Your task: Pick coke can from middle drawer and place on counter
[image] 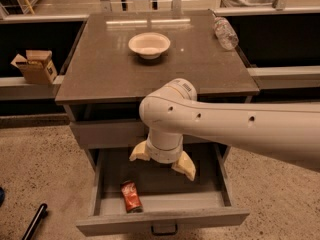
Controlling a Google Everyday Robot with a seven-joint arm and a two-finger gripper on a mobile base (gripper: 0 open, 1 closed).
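Observation:
The coke can [131, 196], red with white lettering, lies on its side in the front left of the open middle drawer [165, 219]. The drawer is pulled out under the counter [100, 69]. My gripper [163, 162] hangs over the drawer's middle, up and to the right of the can and apart from it. Its two cream fingers [184, 165] are spread wide, with nothing between them. The white arm reaches in from the right.
A white bowl [149, 44] stands on the counter at the back. A clear plastic bottle [223, 32] lies at its back right corner. A cardboard box [35, 66] sits on a ledge to the left. A black object [34, 221] lies on the floor at lower left.

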